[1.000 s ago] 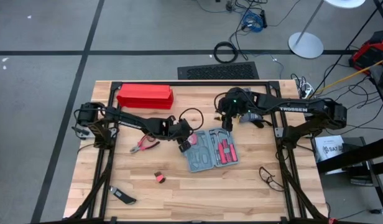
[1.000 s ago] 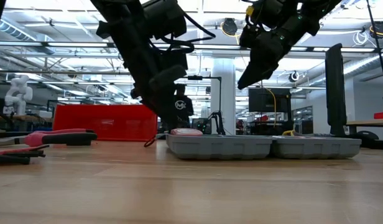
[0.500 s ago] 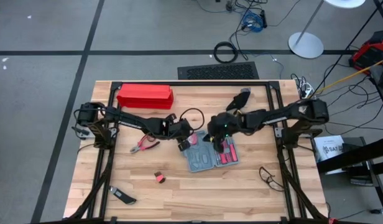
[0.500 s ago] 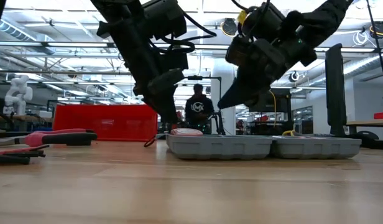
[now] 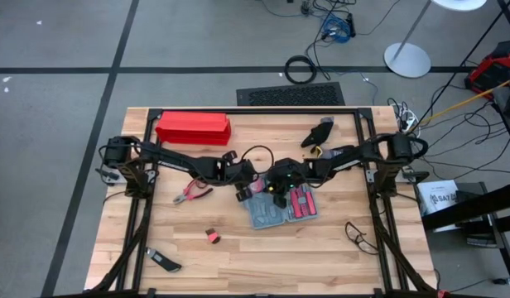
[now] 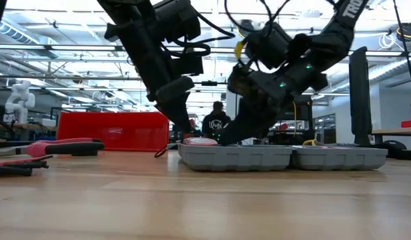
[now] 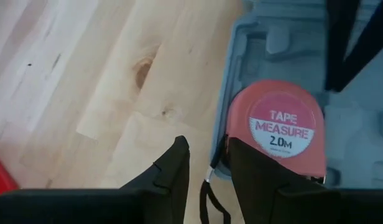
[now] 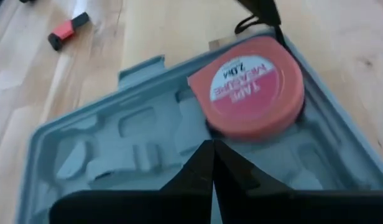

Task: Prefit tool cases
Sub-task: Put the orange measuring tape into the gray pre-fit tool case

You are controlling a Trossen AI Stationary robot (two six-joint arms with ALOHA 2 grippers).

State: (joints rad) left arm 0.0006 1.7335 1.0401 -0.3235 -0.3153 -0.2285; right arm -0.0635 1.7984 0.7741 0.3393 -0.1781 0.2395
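The blue-grey tool case (image 5: 270, 213) lies open and flat on the wooden table, with red-handled tools (image 5: 299, 203) in its right half. A round red tape measure (image 7: 281, 127) lies in a grey recess at the case's far left corner. My left gripper (image 7: 208, 163) stands astride the case's rim (image 7: 219, 146), one finger over the table and one over the tape measure's edge. My right gripper (image 8: 211, 149) is shut. It slants down into the case from the right, its tips beside the tape measure (image 8: 250, 84). My left gripper comes slanting down from the table's left. Its own fingers hide the place, so I cannot tell whether they touch the rim or the tape measure. My right gripper's shut tips (image 8: 210, 163) stand at the tape measure's side (image 8: 219, 127), over the grey recesses. I cannot tell whether they touch.
A long red box (image 5: 193, 127) lies at the far left. Red-handled pliers (image 5: 191, 194) lie left of the case. A small red and black piece (image 5: 212, 237) and a dark tool (image 5: 164, 262) lie near the front. A black object (image 5: 319, 132) lies at the back.
My right gripper has come down and toward the table's left, from above the far right of the case to the case's left half, beside the tape measure. The case and the tape measure have stayed where they were.
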